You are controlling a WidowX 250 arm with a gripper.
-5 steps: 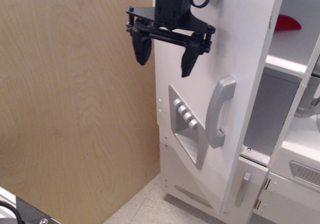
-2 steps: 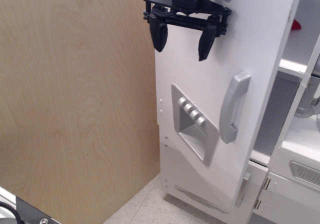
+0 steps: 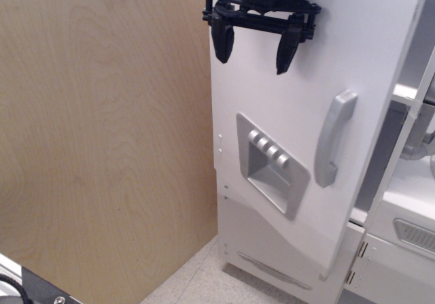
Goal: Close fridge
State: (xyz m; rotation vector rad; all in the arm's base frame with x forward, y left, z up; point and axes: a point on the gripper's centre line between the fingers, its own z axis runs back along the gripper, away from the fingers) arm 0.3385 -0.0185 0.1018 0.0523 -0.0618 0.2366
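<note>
The tall white toy fridge's big door (image 3: 299,127) fills the right half of the view, swung most of the way toward the cabinet. It carries a silver vertical handle (image 3: 334,147) and a grey dispenser panel (image 3: 270,164) with several buttons. A narrow gap at the door's right edge shows a white shelf (image 3: 408,93) inside. My black gripper (image 3: 255,49) is open and empty at the top, fingers pointing down in front of the door's upper face, above the panel. Whether it touches the door I cannot tell.
A light plywood wall (image 3: 102,141) stands at the left, close to the fridge's hinge side. A white unit with a grey vent panel (image 3: 411,236) sits at the lower right. Speckled floor (image 3: 204,280) shows below. A black fixture (image 3: 27,283) is at the bottom left corner.
The fridge door has swung further shut, its handle and panel moving right and hiding the red object and most of the interior. My gripper has moved right with the door.
</note>
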